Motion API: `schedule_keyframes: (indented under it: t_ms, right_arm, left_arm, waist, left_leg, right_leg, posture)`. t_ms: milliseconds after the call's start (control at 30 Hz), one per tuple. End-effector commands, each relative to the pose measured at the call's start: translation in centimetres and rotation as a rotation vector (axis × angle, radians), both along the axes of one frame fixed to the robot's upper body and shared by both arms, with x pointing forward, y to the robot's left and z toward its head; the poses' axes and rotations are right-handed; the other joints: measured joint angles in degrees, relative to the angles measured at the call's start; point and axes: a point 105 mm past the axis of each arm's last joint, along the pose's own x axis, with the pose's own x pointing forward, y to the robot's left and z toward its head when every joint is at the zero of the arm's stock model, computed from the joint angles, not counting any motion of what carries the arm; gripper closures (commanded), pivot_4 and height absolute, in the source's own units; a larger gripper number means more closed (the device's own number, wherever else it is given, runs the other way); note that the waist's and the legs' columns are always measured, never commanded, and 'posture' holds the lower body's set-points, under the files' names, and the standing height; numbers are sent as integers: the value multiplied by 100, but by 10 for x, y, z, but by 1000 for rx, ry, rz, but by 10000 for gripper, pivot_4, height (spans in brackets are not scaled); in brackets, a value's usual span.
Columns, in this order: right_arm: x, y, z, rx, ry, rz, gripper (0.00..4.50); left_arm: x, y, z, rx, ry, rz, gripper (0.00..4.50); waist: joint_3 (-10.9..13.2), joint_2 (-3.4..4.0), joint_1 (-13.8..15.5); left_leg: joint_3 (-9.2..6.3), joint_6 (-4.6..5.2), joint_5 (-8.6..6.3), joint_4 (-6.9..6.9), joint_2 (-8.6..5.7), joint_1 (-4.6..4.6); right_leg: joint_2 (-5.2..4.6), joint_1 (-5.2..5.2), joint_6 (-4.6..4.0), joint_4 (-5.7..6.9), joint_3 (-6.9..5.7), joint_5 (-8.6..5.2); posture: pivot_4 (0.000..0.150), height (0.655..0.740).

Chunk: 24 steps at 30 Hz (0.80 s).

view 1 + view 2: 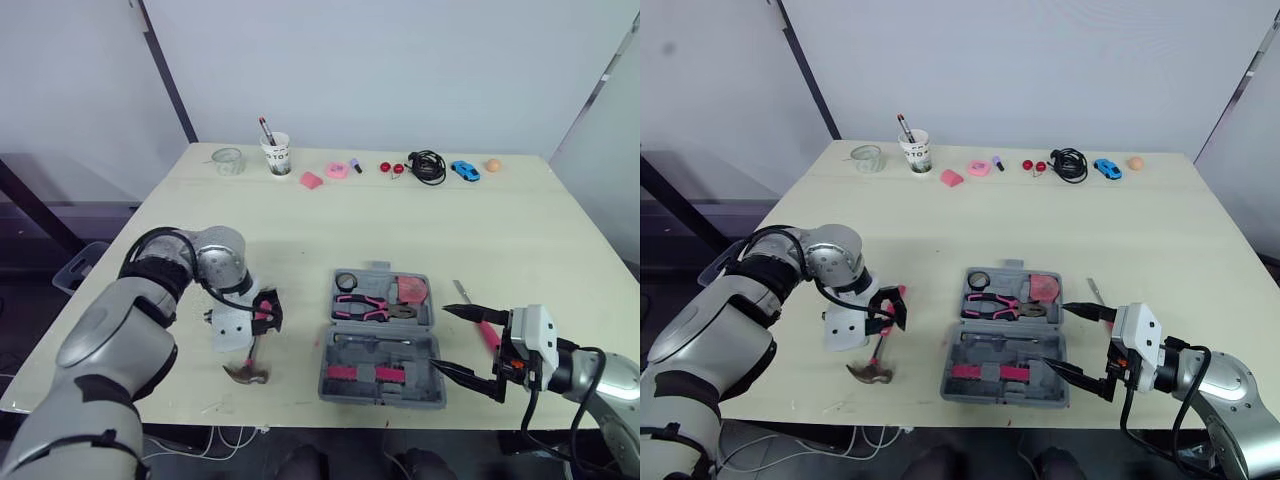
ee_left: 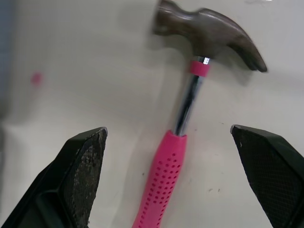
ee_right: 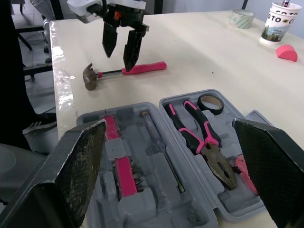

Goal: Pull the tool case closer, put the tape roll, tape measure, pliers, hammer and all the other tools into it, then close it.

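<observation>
1. Closest to me, the open tool case (image 1: 326, 360) lies near the front edge of the surface (image 1: 500, 230); I see the pliers (image 1: 365, 308) and the tape roll (image 1: 346, 281) in its far half.
2. The right gripper (image 1: 440, 338) is at the right side of the case, jaws spread wide, holding nothing.
3. The hammer (image 2: 187, 102) lies flat on the surface, left of the case and apart from it.
4. The left gripper (image 3: 118, 61) is over the hammer, jaws released, one on each side of the pink handle.

An open grey tool case (image 1: 380, 397) sits at lower centre, with pink-handled pliers (image 1: 372, 309) and a tape roll (image 1: 346, 281) in its upper half. At lower left, the left gripper (image 1: 268, 314) is just above a hammer (image 1: 246, 372). At lower right, the right gripper (image 1: 440, 338) is spread wide beside the case.
</observation>
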Motion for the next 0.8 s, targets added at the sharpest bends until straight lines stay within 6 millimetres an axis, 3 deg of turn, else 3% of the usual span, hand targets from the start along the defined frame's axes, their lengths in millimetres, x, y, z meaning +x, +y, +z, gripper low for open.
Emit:
schedule_keyframes:
  t_ms: [33, 433, 533, 567, 600, 667, 700, 767, 800]
  right_arm:
    - [-1, 0, 9, 2, -48, -1, 0]
    - [1, 1, 5, 4, -53, -15, 0]
    - [1, 0, 4, 1, -54, -15, 0]
    - [1, 0, 4, 0, -54, -15, 0]
    - [0, 0, 3, -3, -53, -15, 0]
    - [0, 0, 2, -6, -53, -16, 0]
    - [0, 0, 1, -6, -53, -17, 0]
    - [0, 0, 1, -7, -55, -19, 0]
    - [0, 0, 0, -7, -55, -21, 0]
  left_arm:
    - [1, 2, 0, 18, -5, -31, 473]
    - [-12, -7, -25, -3, 52, -133, 473]
    - [-16, -12, -28, -13, 76, -163, 7773]
    - [-17, -13, -28, -16, 80, -169, 15144]
    - [-18, -13, -27, -10, 87, -183, 15144]
    - [-20, -11, -26, -4, 97, -194, 21425]
    - [-21, -8, -24, 5, 109, -201, 30825]
    - [-23, -1, -21, 29, 122, -199, 33006]
    - [-24, 2, -20, 34, 125, -197, 37409]
  waist:
    - [0, 0, 0]
    - [0, 0, 1]
    - [0, 0, 1]
    - [0, 0, 0]
    - [0, -1, 0]
    - [0, 0, 0]
    - [0, 0, 1]
    - [0, -1, 1]
    - [0, -3, 1]
  left_leg:
    - [0, 0, 0, 0, 0, 0]
    - [0, 0, 0, 0, 1, 0]
    - [0, 0, 0, 0, 1, 0]
    - [0, 0, 0, 0, 1, 0]
    - [0, 0, 0, 0, 1, 0]
    - [0, 0, 0, 0, 1, 2]
    - [1, 0, 0, 1, 1, 3]
    - [0, 0, 0, 1, 1, 2]
    - [0, 0, 0, 1, 1, 2]
  right_leg:
    - [0, 0, 0, 0, 0, 0]
    - [0, 0, 1, 2, 0, 1]
    - [0, 0, 1, 2, 0, 1]
    - [0, 0, 1, 2, 0, 1]
    - [0, 0, 1, 2, -1, 1]
    - [0, 0, 1, 3, 0, 1]
    - [0, 1, 1, 5, 0, 1]
    - [0, 1, 1, 5, 0, 1]
    - [0, 1, 1, 5, 0, 1]
  posture:
    - [1500, 7400]
    - [1500, 7400]
    - [1500, 7400]
    - [1500, 7400]
    - [1500, 7400]
    - [1500, 7400]
    - [1500, 7400]
    - [1500, 7400]
    - [1500, 7400]
